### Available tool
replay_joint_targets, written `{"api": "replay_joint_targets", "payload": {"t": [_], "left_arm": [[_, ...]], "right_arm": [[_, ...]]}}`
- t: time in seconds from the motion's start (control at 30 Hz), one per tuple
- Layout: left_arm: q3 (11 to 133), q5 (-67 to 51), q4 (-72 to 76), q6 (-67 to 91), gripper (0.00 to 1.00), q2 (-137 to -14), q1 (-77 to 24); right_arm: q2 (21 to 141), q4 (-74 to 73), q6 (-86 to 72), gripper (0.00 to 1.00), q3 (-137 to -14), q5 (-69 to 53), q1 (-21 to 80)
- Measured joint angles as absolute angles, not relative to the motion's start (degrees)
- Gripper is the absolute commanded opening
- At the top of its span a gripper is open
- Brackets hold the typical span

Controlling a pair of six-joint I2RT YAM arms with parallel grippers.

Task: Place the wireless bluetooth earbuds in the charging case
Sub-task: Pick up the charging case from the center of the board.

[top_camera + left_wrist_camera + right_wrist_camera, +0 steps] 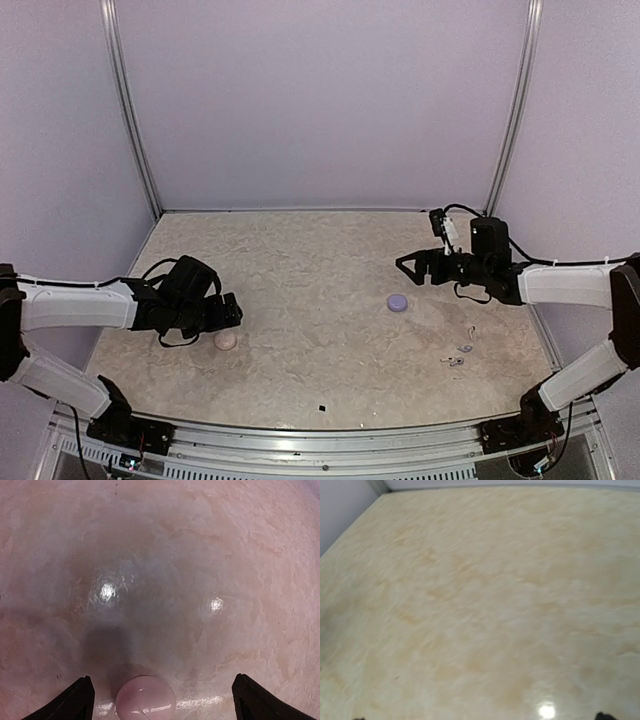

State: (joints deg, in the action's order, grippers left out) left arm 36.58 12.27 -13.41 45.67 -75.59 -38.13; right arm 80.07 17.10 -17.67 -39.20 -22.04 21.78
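A closed, round, pale pink charging case point(226, 341) lies on the table near the left. In the left wrist view this pink case point(145, 698) sits low between my fingers point(80, 700), nearer the left one and touching neither. My left gripper point(238, 310) point(163, 680) is open just above it. A second round case, lilac point(397, 301), lies right of centre. My right gripper point(403, 268) point(480, 717) hovers open just behind it, over bare table. Tiny pale earbuds point(465, 348) lie scattered at the near right, apart from both grippers.
The beige marbled table point(320, 250) is bounded by pale lilac walls point(320, 100) at the back and sides. A small black speck point(322, 409) lies near the front edge. Cables loop off both wrists.
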Motion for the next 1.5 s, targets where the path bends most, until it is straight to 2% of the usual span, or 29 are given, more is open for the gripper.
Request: {"api": "replay_joint_targets", "payload": {"t": [0.23, 0.5, 1.03, 1.5], "left_arm": [[31.88, 12.29, -16.45, 51.29, 0.85, -75.37, -40.66], [30.79, 11.55, -15.29, 52.62, 0.79, -75.29, -42.24], [35.77, 9.45, -8.14, 45.21, 0.67, -84.93, -43.62], [36.32, 10.79, -9.45, 40.10, 0.57, -85.78, -44.36]], "right_arm": [[81.80, 16.99, -16.93, 0.99, -40.07, -23.83, 23.62], [83.02, 17.58, -16.82, 1.00, -40.23, -25.52, 23.64], [83.29, 18.74, -16.75, 1.00, -39.68, -27.49, 23.73], [83.29, 19.44, -16.84, 1.00, -39.55, -29.23, 23.79]]}}
